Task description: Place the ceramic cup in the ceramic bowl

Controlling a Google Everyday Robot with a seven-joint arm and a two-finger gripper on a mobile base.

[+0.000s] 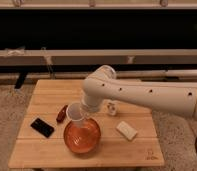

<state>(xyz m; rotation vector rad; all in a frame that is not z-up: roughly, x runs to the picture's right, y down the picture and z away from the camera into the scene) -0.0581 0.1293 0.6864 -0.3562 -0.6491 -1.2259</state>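
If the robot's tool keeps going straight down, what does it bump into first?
Probably the ceramic bowl. The tool hangs at the bowl's back rim, at the ceramic cup, so the cup's bottom likely touches first; depth is unclear.

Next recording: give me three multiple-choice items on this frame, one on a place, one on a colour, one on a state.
1. Where is the cup?
A. over the bowl's far rim
B. beside the phone
C. on the floor

2. What colour is the bowl?
A. blue
B. orange-red
C. green

3. How does the cup stand?
A. upside down
B. lying flat on the table
C. upright at the arm's end

Answers: 1 A, the cup sits at the bowl's back edge, under the gripper. 2 B, the bowl is orange-red against the wooden table. 3 C, its open mouth faces up.
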